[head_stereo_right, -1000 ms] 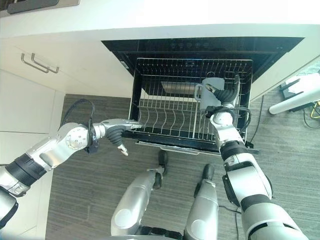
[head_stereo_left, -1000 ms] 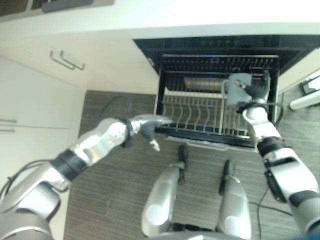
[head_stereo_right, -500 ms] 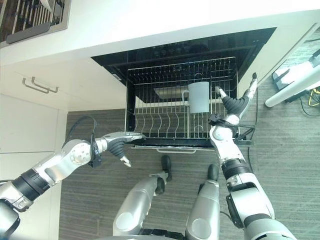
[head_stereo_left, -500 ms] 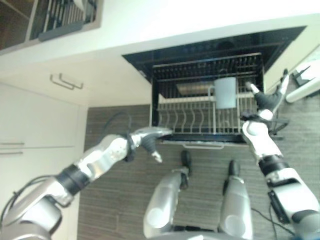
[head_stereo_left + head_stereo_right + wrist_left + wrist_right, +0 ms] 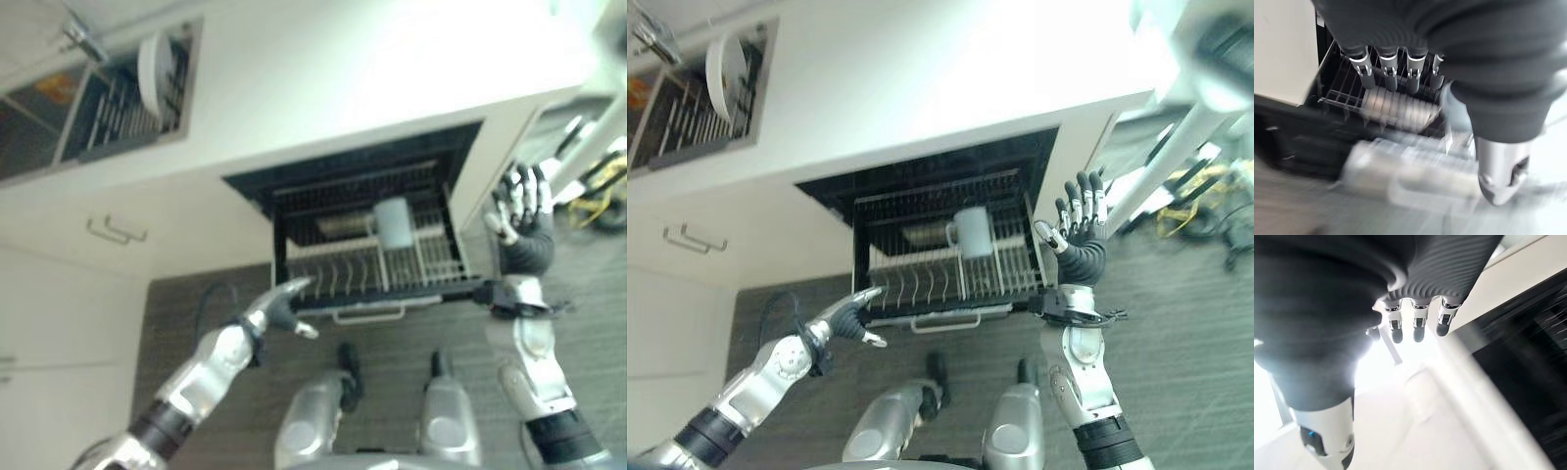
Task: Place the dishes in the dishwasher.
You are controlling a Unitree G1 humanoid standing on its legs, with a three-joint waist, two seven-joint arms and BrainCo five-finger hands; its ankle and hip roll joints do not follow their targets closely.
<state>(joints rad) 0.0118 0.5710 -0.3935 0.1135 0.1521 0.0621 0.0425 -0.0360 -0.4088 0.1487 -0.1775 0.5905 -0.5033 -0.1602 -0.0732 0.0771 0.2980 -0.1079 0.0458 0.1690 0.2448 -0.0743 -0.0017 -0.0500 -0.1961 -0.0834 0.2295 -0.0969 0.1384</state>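
The grey mug (image 5: pixel 972 232) is lying on its side in the pulled-out dishwasher rack (image 5: pixel 921 284), toward its right side, with nothing of mine touching it. A white plate (image 5: pixel 724 66) is waiting on edge in the drying rack (image 5: pixel 681 117) inside the sink, far off to my left.

My right robot hand (image 5: pixel 1081 223) is hovering beside the rack's right edge, fingers straight and spread, holding nothing. My left robot hand (image 5: pixel 847 315) is hanging low at the rack's front left corner, fingers extended and relaxed, also empty.

Judging from this, one dish is loaded and the plate is what is left to fetch. The risk I am seeing is in the reach: the plate is well apart from either robot hand, and my left one is sitting just beside the rack's front rail, so a careless lift could catch the wire and jolt the mug. The plate standing on its edge could also slip from a shallow pinch.
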